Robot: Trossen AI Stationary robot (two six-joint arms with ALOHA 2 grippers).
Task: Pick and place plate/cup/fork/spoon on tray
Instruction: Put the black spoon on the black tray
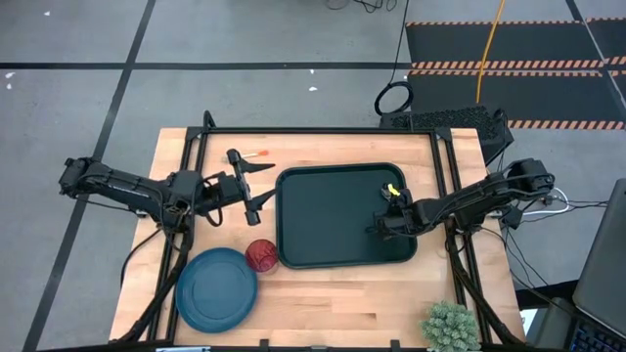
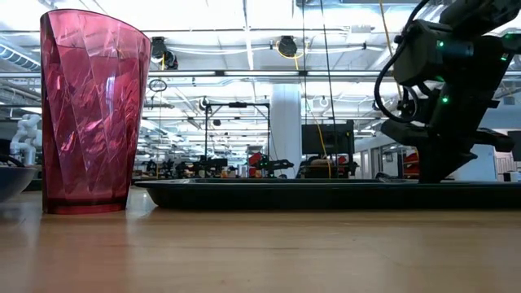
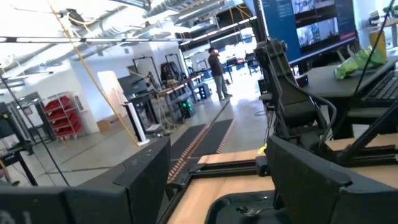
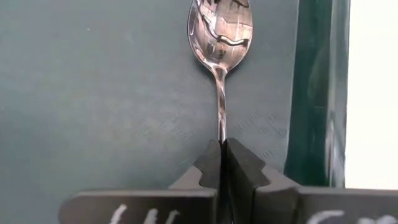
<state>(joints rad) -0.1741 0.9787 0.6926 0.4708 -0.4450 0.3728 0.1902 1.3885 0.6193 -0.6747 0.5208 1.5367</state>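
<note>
Over the tray (image 4: 93,93), near its lip: right end effector (image 4: 222,163) clamped on the spoon (image 4: 220,37) handle. Thin, stiff, light, slick metal; best gripped mid-handle. Left end effector (image 1: 256,186) spread apart beside tray

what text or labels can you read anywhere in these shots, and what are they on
No text can be read in full.
Right pincer, shut on the spoon over the tray: pale marks along its body at the picture's edge, cut off, unreadable.
Left pincer: faint marks on its near finger, too blurred to read.
Wall screens behind the left pincer: content too small to read.
Cup, plate, fork: no lettering visible.
</note>
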